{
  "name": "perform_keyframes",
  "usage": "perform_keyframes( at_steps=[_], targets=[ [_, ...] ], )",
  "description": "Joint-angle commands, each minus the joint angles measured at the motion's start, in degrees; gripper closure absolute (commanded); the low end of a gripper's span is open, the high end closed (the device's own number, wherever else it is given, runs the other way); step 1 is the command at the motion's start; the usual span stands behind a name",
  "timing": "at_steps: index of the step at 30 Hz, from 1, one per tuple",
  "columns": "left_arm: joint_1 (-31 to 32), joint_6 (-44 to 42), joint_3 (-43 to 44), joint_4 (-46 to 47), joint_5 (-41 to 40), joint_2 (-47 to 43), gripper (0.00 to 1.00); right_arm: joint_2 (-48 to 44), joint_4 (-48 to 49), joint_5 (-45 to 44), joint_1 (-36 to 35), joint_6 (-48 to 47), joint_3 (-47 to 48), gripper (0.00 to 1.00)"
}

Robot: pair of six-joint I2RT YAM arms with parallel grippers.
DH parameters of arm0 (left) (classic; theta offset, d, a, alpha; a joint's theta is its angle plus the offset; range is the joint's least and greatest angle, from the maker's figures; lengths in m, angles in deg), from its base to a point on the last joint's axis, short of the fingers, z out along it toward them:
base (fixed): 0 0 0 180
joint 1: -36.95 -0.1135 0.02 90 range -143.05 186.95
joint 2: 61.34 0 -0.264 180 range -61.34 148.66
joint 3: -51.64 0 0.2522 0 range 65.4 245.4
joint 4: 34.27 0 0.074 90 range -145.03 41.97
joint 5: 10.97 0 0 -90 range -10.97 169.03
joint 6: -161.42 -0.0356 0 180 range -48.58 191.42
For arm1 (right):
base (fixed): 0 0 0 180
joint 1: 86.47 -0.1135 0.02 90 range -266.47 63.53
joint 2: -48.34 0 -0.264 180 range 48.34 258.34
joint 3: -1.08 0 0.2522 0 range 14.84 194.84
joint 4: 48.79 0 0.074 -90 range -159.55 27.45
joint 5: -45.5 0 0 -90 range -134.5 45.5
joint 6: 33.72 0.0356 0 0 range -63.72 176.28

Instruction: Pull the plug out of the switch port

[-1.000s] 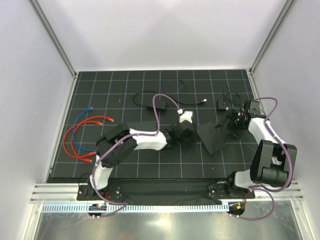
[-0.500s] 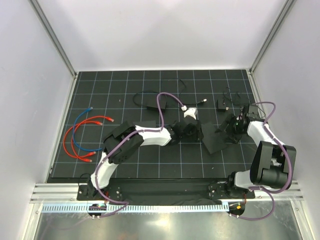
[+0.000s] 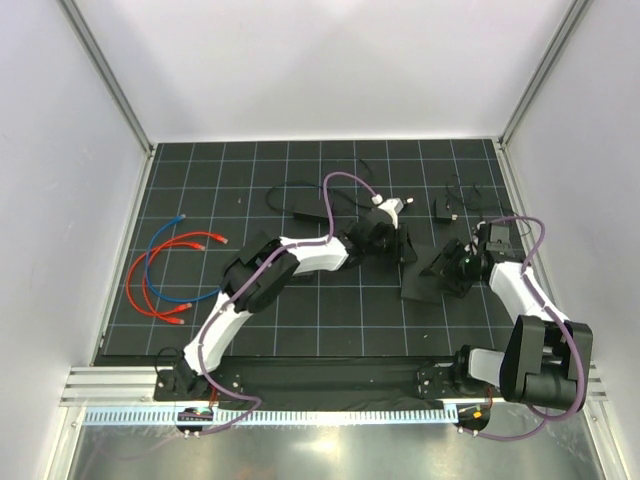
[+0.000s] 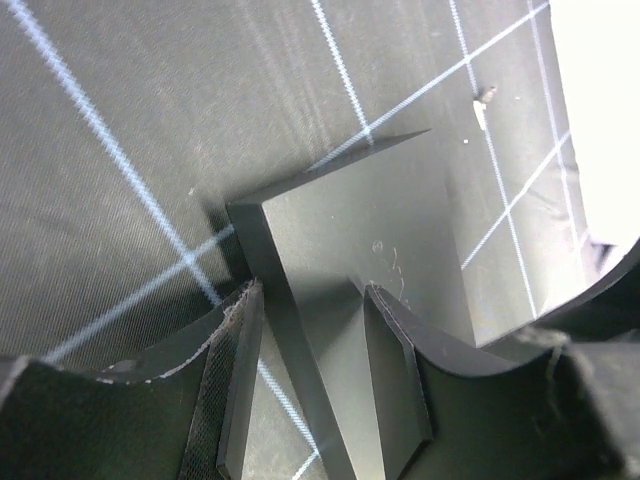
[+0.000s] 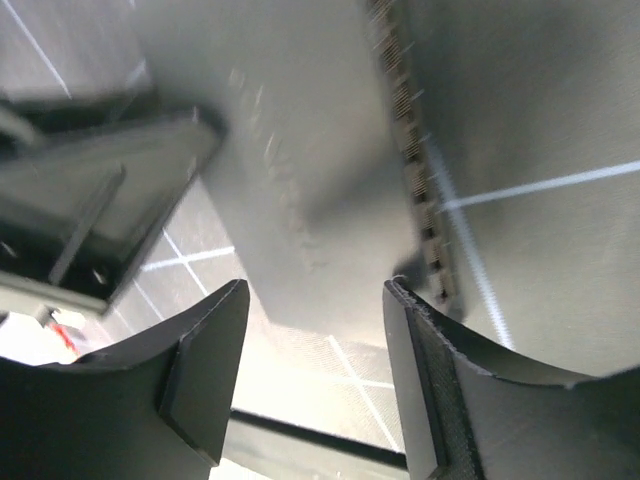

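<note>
Now our left hand (image 4: 310,292) has swung toward the back of the desk (image 3: 200,180), half-closed and clamped on a corner of the switch (image 4: 400,240), which has travelled with it. Our right hand (image 5: 315,290) has crept in over the switch, its fingers narrowing but holding nothing. We see no plug, so we judge the pull is still ahead.

A black mat (image 3: 300,322) ruled with a pale grid covers the table. On it lie looped red and blue cables (image 3: 195,239) at the left, a power brick (image 3: 305,213) with its thin cord and a small black adapter (image 3: 443,210) towards the back, and a thin black switch (image 3: 420,284) right of centre.
</note>
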Motion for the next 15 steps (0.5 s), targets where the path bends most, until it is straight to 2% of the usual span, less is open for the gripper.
perform_keyframes(
  at_steps=[1, 6, 8, 12, 13, 15],
  targets=[
    [-0.85, -0.76, 3.55, 0.35, 7.19, 3.67, 0.51, -1.20, 0.40, 1.96, -2.65, 2.51, -1.20, 0.38],
    [-1.64, 0.90, 7.86, 3.51, 16.92, 8.23, 0.51, -1.20, 3.47, 1.34, -5.55, 4.89, -3.57, 0.42],
    [-1.73, 1.61, 9.01, 3.70, 17.65, 9.30, 0.51, -1.38, 2.61, 0.73, -6.79, 4.89, -3.14, 0.44],
    [-2.34, 2.49, 7.44, 4.92, 16.95, 8.51, 0.51, -4.71, -4.94, -9.70, -7.14, 2.35, 2.37, 0.43],
    [-2.60, 2.75, 6.91, 5.10, 16.43, 8.07, 0.51, -4.98, -6.53, -15.39, -7.14, 2.43, 3.18, 0.42],
    [-2.78, 2.49, 5.33, 5.19, 16.07, 6.93, 0.50, -4.90, -8.47, -19.03, -7.14, 3.92, 4.59, 0.40]
  ],
)
